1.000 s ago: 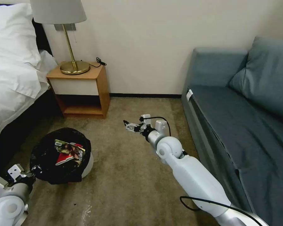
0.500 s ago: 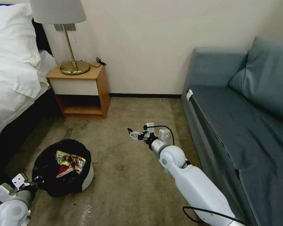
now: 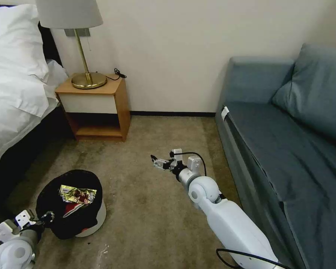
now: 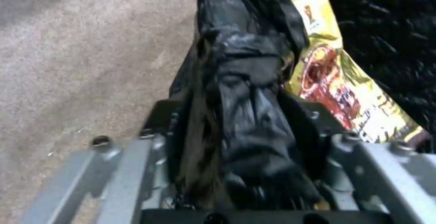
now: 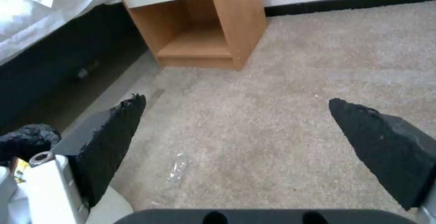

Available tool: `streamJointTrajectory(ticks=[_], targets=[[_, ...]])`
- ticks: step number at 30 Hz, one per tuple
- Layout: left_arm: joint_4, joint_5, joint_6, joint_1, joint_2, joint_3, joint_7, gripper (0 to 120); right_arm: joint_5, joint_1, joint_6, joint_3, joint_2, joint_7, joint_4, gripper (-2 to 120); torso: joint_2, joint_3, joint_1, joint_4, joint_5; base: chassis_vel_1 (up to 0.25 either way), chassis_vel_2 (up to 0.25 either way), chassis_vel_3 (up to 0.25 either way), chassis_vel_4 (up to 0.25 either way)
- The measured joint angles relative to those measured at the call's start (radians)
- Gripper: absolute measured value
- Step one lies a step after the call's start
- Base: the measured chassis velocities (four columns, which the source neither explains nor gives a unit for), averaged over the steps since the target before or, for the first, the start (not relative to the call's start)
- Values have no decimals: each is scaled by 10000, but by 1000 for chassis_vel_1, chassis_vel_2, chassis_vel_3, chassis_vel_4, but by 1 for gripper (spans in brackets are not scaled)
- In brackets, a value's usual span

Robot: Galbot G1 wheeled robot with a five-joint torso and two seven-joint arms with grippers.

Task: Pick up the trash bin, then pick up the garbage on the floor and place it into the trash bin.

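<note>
While the trash bin (image 3: pixel 75 209) is being released at the lower left of the head view, it is seen upright on the carpet (image 3: pixel 149 209), its black bag (image 4: pixel 250 115) between the opening fingers of the left hand (image 3: pixel 44 217). In the left wrist view the folded liner is bunched between the opening jaws, so the hold appears to have been on the bag alone. A gold-and-red wrapper (image 3: pixel 77 194) lies inside the bin on top of a red packet (image 3: pixel 72 209). To carry the step well, the bin should be kept level so nothing is spilled, and the pinch should be kept firm, since thin liner plastic may slip. Printing is visible on the wrapper, but no word can be read. Toward the middle of the head view the right hand (image 3: pixel 158 163) is held wide open and empty above bare carpet. A clear scrap of plastic (image 5: pixel 178 167) lies on the floor between its fingers in the right wrist view; it is judged to be remaining litter.
</note>
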Motion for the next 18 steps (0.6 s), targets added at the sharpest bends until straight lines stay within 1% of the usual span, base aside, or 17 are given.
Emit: streamJointTrajectory(ticks=[2,3,5,6,8,9,11,12,13,14,15,16,17,18], targets=[[-217,153,51,161,3,-56,22,67,16,-22,-11,21,-11,53,64,100,0,0,0,0,0,0,0,0,0],[-217,153,51,161,3,-56,22,67,16,-22,-11,21,-11,53,64,100,0,0,0,0,0,0,0,0,0],[-717,461,91,494,35,-209,57,78,121,-119,-99,79,-24,167,257,100,0,0,0,0,1,0,0,0,0],[-717,461,91,494,35,-209,57,78,121,-119,-99,79,-24,167,257,100,0,0,0,0,1,0,0,0,0],[-967,796,85,665,41,-306,106,86,143,-197,-107,117,-33,217,365,100,0,0,0,0,1,0,0,0,0],[-967,796,85,665,41,-306,106,86,143,-197,-107,117,-33,217,365,100,0,0,0,0,1,0,0,0,0],[-1382,1146,48,885,66,-474,197,98,303,-337,-108,187,-82,362,500,100,0,0,0,0,0,0,0,0,0],[-1382,1146,48,885,66,-474,197,98,303,-337,-108,187,-82,362,500,100,0,0,0,0,0,0,0,0,0],[-1541,1420,-44,1000,99,-547,348,99,373,-395,-110,230,-132,414,548,100,-1,0,0,1,1,0,0,0,0],[-1691,1930,-279,1136,152,-603,637,100,542,-465,-123,298,-226,473,631,100,0,0,0,2,1,0,0,0,0],[-1691,1930,-279,1136,152,-603,637,100,542,-465,-123,298,-226,473,631,100,0,0,0,2,1,0,0,0,0],[-1828,2459,-565,1263,224,-646,940,100,745,-541,-137,364,-340,532,735,100,0,-1,0,0,1,0,0,0,0],[-1828,2459,-565,1263,224,-646,940,100,745,-541,-137,364,-340,532,735,100,0,-1,0,0,1,0,0,0,0],[-1975,2846,-785,1401,301,-688,1238,100,918,-603,-150,426,-460,581,829,100,0,-1,0,0,1,0,0,0,0]])
